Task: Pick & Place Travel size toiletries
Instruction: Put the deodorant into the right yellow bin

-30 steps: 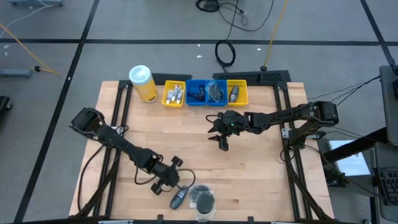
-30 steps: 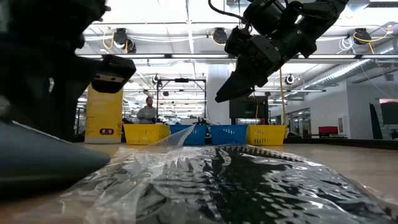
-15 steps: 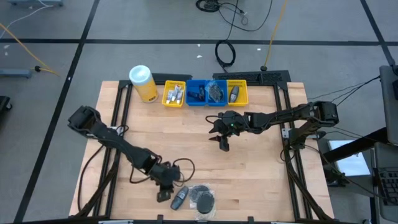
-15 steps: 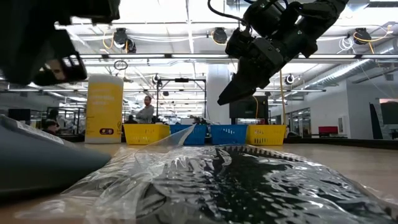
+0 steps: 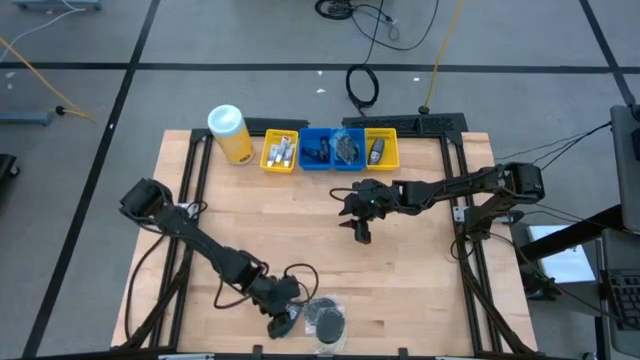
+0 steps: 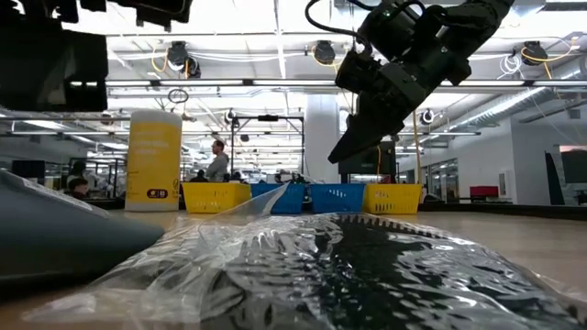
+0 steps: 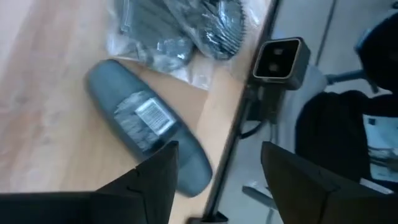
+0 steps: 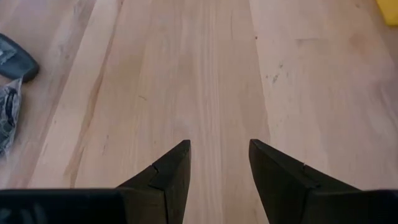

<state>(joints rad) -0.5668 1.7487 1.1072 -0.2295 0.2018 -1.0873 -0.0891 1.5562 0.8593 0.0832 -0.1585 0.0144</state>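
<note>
Left gripper: fingers spread, poised over the dark grey oval bottle at the table's 6 o'clock edge; bagged black puffs lie just beside; right gripper: fingers parted, nothing held, hung above table centre.

Grey floor w/ cables, bright ceiling lights.
</note>
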